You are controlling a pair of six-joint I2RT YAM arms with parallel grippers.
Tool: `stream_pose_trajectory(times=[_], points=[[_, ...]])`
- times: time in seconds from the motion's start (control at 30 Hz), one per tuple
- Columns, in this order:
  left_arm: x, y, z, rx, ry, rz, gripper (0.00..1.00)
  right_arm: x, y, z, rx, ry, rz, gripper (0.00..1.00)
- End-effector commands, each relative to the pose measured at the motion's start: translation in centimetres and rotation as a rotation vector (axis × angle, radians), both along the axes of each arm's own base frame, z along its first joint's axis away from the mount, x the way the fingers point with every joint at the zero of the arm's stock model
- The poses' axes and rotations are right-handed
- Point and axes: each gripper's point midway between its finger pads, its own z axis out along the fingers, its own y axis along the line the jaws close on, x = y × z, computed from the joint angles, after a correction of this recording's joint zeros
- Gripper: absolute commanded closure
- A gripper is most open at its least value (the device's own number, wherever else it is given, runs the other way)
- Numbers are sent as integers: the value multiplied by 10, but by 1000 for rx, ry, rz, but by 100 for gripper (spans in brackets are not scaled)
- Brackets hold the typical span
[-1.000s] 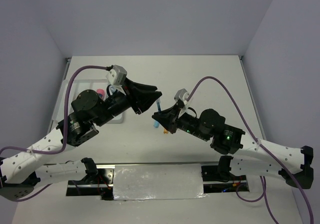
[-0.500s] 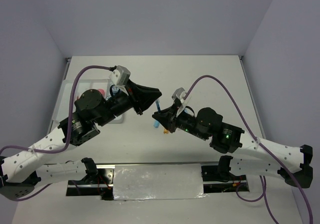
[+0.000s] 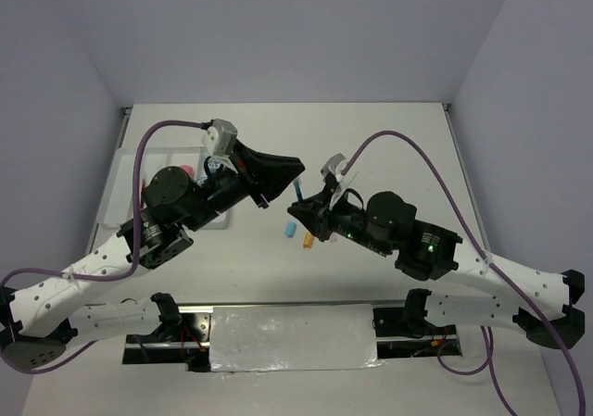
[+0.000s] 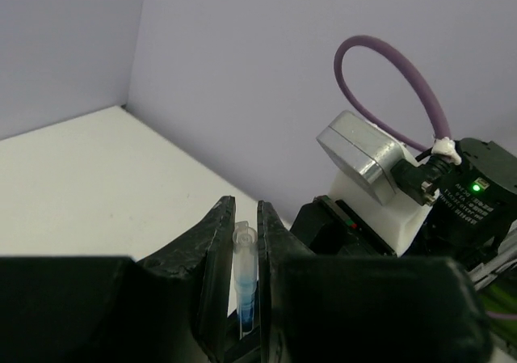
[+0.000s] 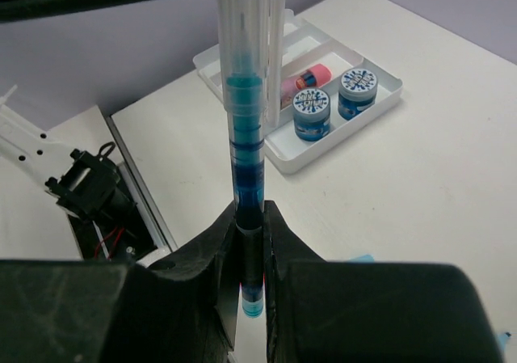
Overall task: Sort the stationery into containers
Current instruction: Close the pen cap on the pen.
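At the centre of the top view, the left end effector (image 3: 289, 170) and the right end effector (image 3: 298, 211) meet tip to tip above the white bench (image 3: 389, 147). A blue pen (image 3: 298, 191) spans the short gap between them. Just below the pen, a light-blue piece (image 3: 288, 228) and an orange piece (image 3: 309, 241) lie on the bare surface. At the left of the frame the white tray (image 3: 113, 170) is largely covered by the left arm, with a pink-orange cylinder (image 3: 185, 170) peeking out. Plain lavender-grey walls (image 3: 296, 36) enclose the bench on three sides.

In the lower middle of the left wrist view, the left end effector (image 4: 245, 217) is closed down to a narrow slot. It grips the blue pen (image 4: 245, 286), whose clear end stands just past the fingertips. Beyond it are the white bench (image 4: 81, 177) and the grey wall.

In the lower centre of the right wrist view, the right end effector (image 5: 249, 217) is likewise pinched tight on the pen (image 5: 245, 137). The pen runs straight up to the dark bulk at the top edge. Behind it, in the upper right, the tray (image 5: 279, 157) rests on the bench (image 5: 420, 177). It holds two blue-white rolls (image 5: 311, 104) side by side in one compartment and the cylinder (image 5: 307, 80) in the next.
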Motion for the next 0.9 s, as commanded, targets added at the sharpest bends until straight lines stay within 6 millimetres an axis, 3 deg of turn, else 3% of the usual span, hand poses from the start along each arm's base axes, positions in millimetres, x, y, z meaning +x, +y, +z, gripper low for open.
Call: stream_pose_trajectory(times=[0.0,0.07,0.1,0.13,0.2,0.23,0.33,0.5,0.6,0.63,0.67,0.7,0.73,0.8,0.83,0.87], points=[[-21,-24,-84,159,161,-152,100,10,-18,126,308,-144,-65,100],[-26,-27,-96,155,192,-171,100,15,-24,153,346,-170,-83,100],[-28,-29,-118,179,223,-178,100,16,-26,162,350,-190,-84,100],[-35,-33,-128,184,234,-203,100,16,-28,182,376,-211,-85,100],[-41,-39,-154,209,279,-221,100,18,-27,199,371,-234,-75,100],[-48,-44,-161,217,287,-241,100,19,-26,219,395,-250,-76,100],[-59,-49,-182,239,319,-253,100,21,-29,245,432,-275,-90,100],[-67,-41,-216,274,379,-235,100,22,-41,257,469,-289,-115,100],[-62,-34,-215,283,378,-186,100,14,-28,233,427,-273,-42,100],[-51,-24,-219,314,385,-105,100,15,-23,208,390,-247,-32,100],[-45,-18,-201,294,355,-63,100,13,-23,202,406,-248,-21,100],[-40,-11,-195,299,341,-25,100,8,-19,172,375,-222,12,100],[-28,5,-191,324,322,68,100,4,-18,161,372,-213,33,100],[-18,16,-168,315,283,137,100,-6,-16,145,372,-204,89,100],[-12,24,-162,329,253,181,96,-17,-15,131,355,-192,145,100],[-12,28,-146,303,226,188,83,-22,-13,125,350,-184,172,100]])
